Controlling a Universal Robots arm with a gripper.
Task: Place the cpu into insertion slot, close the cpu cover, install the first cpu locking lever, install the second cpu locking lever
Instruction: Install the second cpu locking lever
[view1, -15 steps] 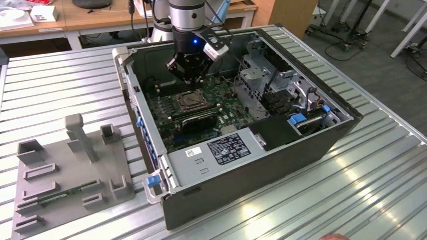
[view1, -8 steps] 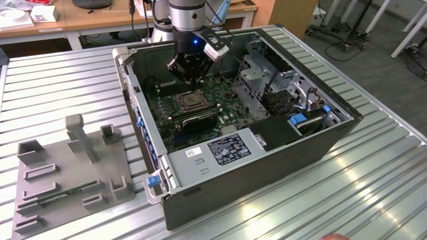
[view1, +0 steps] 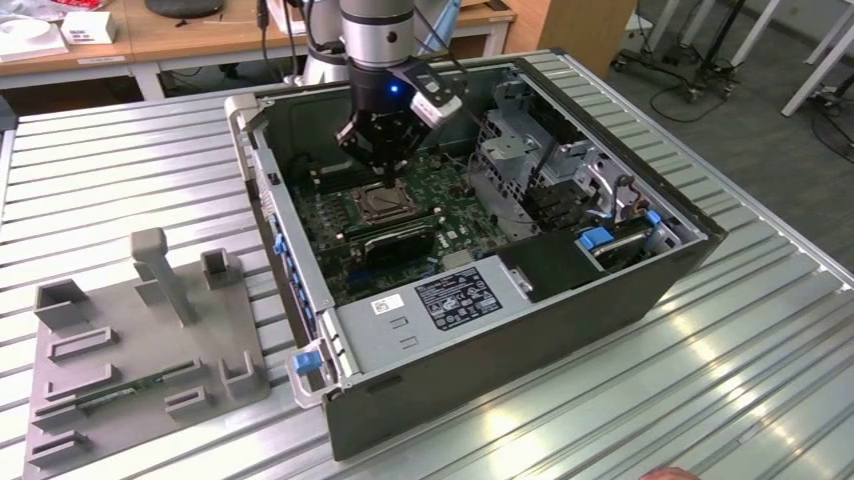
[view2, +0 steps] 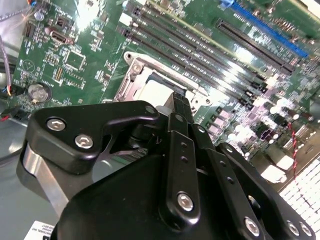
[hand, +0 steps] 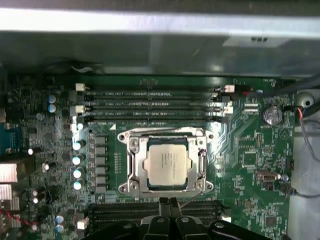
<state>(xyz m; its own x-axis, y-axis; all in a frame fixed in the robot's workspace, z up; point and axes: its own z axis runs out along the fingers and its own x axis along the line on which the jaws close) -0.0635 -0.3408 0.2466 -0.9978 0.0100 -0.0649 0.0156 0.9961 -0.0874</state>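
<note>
Two black fingers (hand: 164, 207) of the pincer (hand: 170, 201) are pressed flat together with nothing between them, so the pincer is clenched on air. In the first wrist view its tips stand just beside the insertion slot (hand: 125, 136), between that slot and a bank of long dark memory slots (hand: 125, 214). Whether the tips touch the green circuit board (hand: 250, 150) cannot be told.

In the exterior view the arm (view1: 374, 40) comes down almost vertically into the open computer case (view1: 534, 330), and the pincer (view1: 390, 183) points straight down at the board, close to the socket.

Looking squarely down on the socket, the first wrist view shows the cpu (hand: 167, 162), a pale square, seated inside the slot. The cpu cover (hand: 202, 165) lies flat over it, and the chip shows through the window of the cover. How the locking levers stand cannot be told.

From behind, the second wrist view looks along the black body of the pincer (view2: 176, 97), which hides much of the socket. Only a pale part of the cpu (view2: 150, 92) and a corner of the silvery rim (view2: 131, 65) appear past it.

Farther out, the exterior view gives the surroundings. The case lies on its side on a slatted metal table (view1: 667, 400). A grey fixture tray (view1: 134, 340) lies at the exterior view's left, close beside the case.
</note>
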